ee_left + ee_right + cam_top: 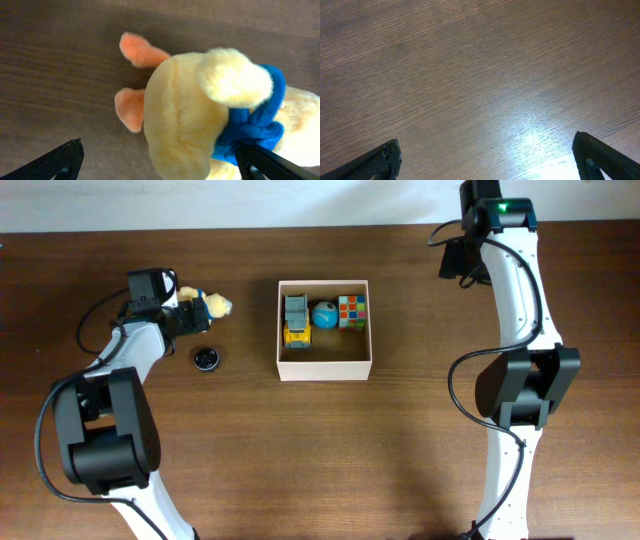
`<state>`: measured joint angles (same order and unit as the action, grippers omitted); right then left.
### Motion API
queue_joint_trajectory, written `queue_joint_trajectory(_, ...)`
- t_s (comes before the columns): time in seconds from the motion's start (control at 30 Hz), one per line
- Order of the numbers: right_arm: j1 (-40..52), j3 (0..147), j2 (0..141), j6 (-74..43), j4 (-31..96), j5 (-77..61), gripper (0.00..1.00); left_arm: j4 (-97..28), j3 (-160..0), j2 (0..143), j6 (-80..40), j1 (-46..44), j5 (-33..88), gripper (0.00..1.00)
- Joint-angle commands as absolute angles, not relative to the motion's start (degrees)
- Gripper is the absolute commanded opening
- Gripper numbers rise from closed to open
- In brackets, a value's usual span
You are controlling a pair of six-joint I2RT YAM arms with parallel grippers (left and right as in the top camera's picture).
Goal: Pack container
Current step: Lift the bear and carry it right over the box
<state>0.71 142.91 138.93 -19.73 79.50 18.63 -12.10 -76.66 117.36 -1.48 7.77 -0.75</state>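
Note:
The cream cardboard container (324, 366) stands mid-table and holds a yellow and grey toy truck (296, 321), a blue ball (324, 314) and a colour cube (352, 311). A yellow plush duck with a blue scarf (211, 304) lies left of the container; it fills the left wrist view (200, 115). My left gripper (162, 162) is open around the duck, one finger wide of it on the left, the other at the scarf. My right gripper (485, 160) is open and empty over bare wood at the far right back.
A small black round object (206, 359) lies on the table in front of the duck, left of the container. The table's far edge runs along the top of the overhead view.

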Motion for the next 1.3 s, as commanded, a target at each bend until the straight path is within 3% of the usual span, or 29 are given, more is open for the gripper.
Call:
queue_joint_trajectory(0.0, 0.30, 142.71, 139.20, -20.64, 79.53, 19.55, 0.99, -9.63, -77.30, 117.69, -0.38, 7.60, -1.30, 0.98)
queue_joint_trajectory(0.13, 0.30, 142.71, 139.20, -20.64, 79.53, 19.55, 0.99, -7.66, -77.30, 117.69, -0.38, 7.60, -1.30, 0.89)
queue_joint_trajectory(0.2, 0.30, 142.71, 139.20, -20.64, 79.53, 19.55, 0.99, -7.49, -77.30, 117.69, -0.38, 7.60, -1.28, 0.75)
queue_joint_trajectory(0.3, 0.30, 142.71, 139.20, -20.64, 79.53, 19.55, 0.99, -7.99, -77.30, 117.69, -0.40, 7.60, -1.28, 0.36)
queue_joint_trajectory(0.57, 0.30, 142.71, 139.20, -20.64, 79.53, 19.55, 0.99, -8.97, -77.30, 117.69, -0.40, 6.42, -1.26, 0.02)
queue_joint_trajectory(0.9, 0.30, 142.71, 139.20, -20.64, 79.53, 19.55, 0.99, -9.21, -78.85, 116.16, -0.36, 1.02, -1.61, 0.02)
queue_joint_trajectory(1.27, 0.30, 142.71, 139.20, -20.64, 79.53, 19.55, 0.99, -10.04, -80.58, 104.71, -0.36, -1.23, -10.61, 0.02)
